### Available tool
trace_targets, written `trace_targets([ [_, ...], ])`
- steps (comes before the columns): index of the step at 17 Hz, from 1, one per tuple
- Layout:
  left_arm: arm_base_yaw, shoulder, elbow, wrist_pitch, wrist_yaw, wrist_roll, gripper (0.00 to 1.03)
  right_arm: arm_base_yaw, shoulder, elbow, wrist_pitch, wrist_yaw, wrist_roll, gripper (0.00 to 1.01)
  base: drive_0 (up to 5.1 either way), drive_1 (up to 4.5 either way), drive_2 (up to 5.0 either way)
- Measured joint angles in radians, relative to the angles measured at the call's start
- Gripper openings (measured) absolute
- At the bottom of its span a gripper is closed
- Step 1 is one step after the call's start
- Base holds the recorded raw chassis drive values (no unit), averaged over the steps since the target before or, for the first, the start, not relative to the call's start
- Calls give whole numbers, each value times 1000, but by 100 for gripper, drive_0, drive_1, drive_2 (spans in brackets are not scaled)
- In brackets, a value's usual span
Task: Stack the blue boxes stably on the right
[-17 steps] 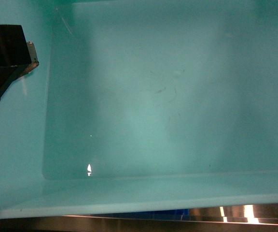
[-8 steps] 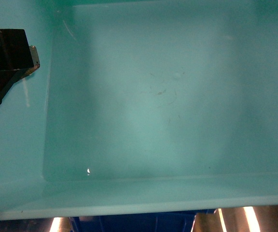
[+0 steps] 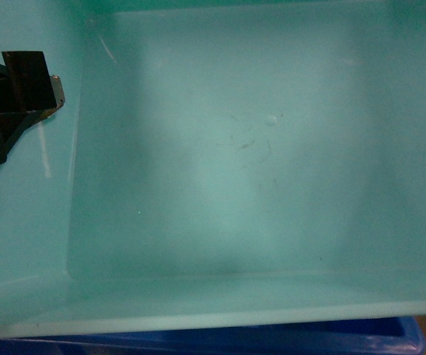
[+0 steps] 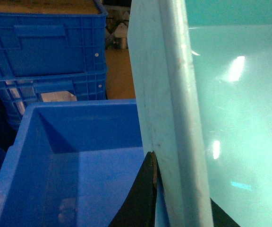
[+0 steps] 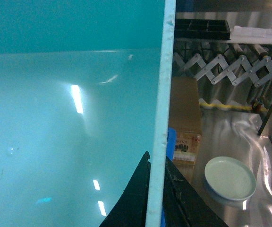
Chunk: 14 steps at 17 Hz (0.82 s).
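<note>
Turquoise tub [image 3: 257, 163] fills your head view, held up between both arms with nothing inside it; your left gripper [image 4: 156, 165] is clamped over its left rim and your right gripper [image 5: 156, 165] over its right rim, a finger on each side of the wall, which I judge keeps it level for stacking; below the tub's left rim sits a royal-blue tub [image 4: 70, 161], seemingly empty; royal-blue crates [image 4: 46, 52] stand stacked beyond that; off the tub's right rim you can see a cardboard box [image 5: 185, 118] and a pale plate [image 5: 230, 178] on steel.
</note>
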Motion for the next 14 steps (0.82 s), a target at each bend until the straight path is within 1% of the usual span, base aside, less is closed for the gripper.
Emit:
trace_targets([
  [14, 0, -4, 0, 0, -1, 0, 6, 0, -3, 0, 5, 0, 0, 7, 52, 52, 52],
])
